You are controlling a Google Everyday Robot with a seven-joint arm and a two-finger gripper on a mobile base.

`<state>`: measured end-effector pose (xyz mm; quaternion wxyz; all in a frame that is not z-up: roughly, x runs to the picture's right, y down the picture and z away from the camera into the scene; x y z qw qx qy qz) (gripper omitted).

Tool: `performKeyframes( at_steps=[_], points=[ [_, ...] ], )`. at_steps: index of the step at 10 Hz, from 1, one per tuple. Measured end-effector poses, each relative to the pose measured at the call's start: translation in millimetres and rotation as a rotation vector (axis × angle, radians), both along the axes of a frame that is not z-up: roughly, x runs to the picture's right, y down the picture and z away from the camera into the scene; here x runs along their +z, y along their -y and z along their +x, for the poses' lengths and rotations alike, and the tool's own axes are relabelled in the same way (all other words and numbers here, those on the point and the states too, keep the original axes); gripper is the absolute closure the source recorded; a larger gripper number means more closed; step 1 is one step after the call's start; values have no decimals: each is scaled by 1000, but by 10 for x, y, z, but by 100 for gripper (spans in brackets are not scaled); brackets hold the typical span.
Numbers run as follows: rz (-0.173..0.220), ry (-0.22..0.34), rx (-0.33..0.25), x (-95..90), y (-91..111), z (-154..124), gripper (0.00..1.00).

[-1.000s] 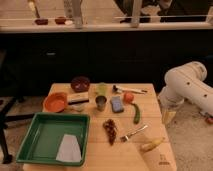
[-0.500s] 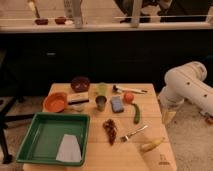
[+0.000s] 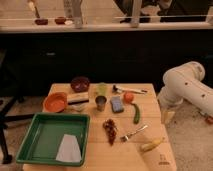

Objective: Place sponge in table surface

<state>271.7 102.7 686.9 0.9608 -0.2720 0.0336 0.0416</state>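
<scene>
Camera view gives us the table (image 3: 150, 107) with the sponge (image 3: 117, 103) lying flat on its bare wood, near the middle and toward the far edge, just beside the metal cup (image 3: 101, 103). We judge that nothing has been placed yet, with the reach still to come. The white arm (image 3: 187, 87) hangs off the table's right edge, with the gripper (image 3: 167, 117) low beside that edge, its fingers open and empty, well apart from the sponge. A green tray (image 3: 30, 127) holding a pale cloth (image 3: 68, 149) fills the near left corner. Behind the table we see dark cabinets under a long counter.
</scene>
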Motion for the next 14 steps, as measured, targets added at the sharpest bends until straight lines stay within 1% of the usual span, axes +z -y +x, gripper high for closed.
performKeyframes(
  at_steps=[1,2,3,4,5,7,8,9,11,12,14],
  points=[
    [28,-45,67,-3,19,-131,20],
    [62,-112,181,-15,25,-267,20],
    [85,-164,278,-18,21,-366,20],
    [104,-201,361,-13,14,-456,20],
    [118,-243,464,-9,-25,-507,20],
    [123,-295,602,8,-114,-520,20],
    [128,-340,670,10,-172,-512,20],
    [143,-390,737,3,-210,-540,20],
    [159,-445,811,-2,-267,-553,20],
    [165,-462,835,-7,-282,-551,20],
    [167,-465,840,-9,-285,-549,20]
  ],
)
